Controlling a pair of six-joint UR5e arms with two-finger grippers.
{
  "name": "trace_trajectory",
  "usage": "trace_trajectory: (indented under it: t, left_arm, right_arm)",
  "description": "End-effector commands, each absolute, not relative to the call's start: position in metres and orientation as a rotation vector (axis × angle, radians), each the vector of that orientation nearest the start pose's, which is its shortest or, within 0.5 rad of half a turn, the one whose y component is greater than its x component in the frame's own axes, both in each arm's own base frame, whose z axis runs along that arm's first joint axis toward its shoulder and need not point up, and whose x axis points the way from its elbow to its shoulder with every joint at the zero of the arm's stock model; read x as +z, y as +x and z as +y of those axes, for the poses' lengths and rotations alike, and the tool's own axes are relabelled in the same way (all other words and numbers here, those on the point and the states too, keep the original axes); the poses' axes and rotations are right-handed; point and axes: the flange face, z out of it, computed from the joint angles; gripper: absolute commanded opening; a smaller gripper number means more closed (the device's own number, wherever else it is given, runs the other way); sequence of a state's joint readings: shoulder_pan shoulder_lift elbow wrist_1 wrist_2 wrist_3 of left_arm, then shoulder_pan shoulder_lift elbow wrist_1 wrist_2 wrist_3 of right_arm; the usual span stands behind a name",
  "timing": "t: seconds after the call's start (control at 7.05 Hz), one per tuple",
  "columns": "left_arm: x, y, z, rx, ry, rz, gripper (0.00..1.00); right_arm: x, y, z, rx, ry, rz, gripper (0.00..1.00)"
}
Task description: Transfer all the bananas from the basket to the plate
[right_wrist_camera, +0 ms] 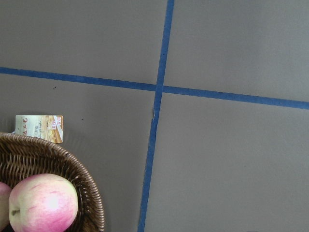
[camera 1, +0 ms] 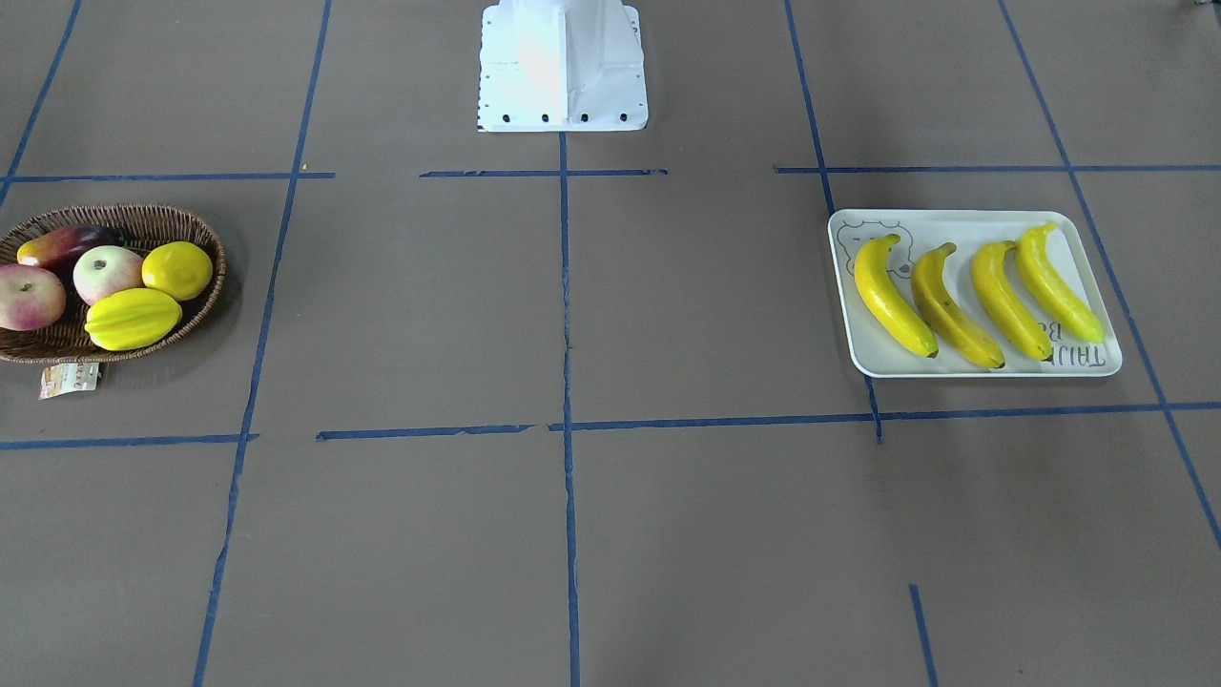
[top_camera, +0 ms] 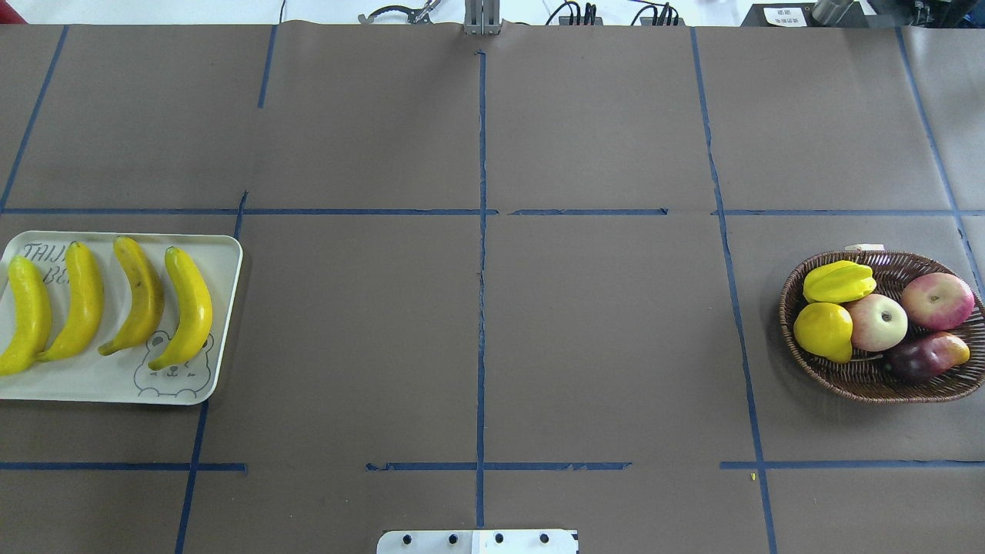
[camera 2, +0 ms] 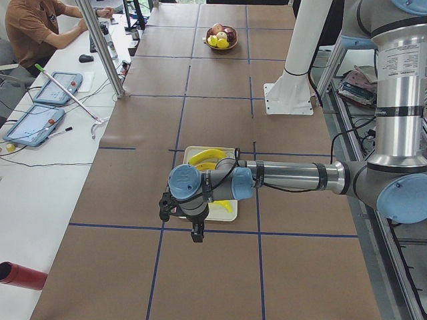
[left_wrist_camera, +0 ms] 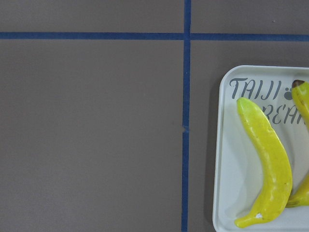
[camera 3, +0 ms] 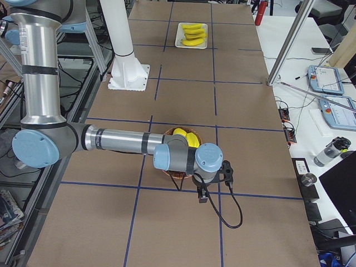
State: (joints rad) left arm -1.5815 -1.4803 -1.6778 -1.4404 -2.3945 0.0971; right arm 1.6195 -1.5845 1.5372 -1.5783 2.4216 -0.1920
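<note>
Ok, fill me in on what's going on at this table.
Neither arm seems to be handling any fruit right now. All four bananas lie side by side on the white plate. The wicker basket holds only other fruit: a starfruit, a lemon, two apples and a dark reddish fruit. The left gripper hangs by the plate and the right gripper by the basket. I cannot tell whether they are open or shut. The transfer looks done.

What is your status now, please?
Left gripper, right gripper: open or shut, cannot tell. Four bananas on plate, none in basket. Nothing in the way.
</note>
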Motion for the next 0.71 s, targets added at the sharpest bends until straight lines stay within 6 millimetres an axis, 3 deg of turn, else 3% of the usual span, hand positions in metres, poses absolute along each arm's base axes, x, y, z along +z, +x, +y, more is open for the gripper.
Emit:
trace_trajectory:
  t: [0.0,0.28,0.57]
  left_arm:
    - [0.655,-0.065,-0.445,0.035,-0.058,0.827,1.00]
    - [0.653,-0.065,-0.445,0.037,-0.053,0.825,1.00]
    - [0.652,-0.065,-0.445,0.037,-0.053,0.827,1.00]
  right_arm:
    - [0.684,0.087,-0.468,-0.089,0.041,-0.857,1.00]
    - [0.689,0.090,-0.452,-0.074,0.035,-0.863,1.00]
    - [0.689,0.090,-0.452,-0.076,0.035,-0.861,1.00]
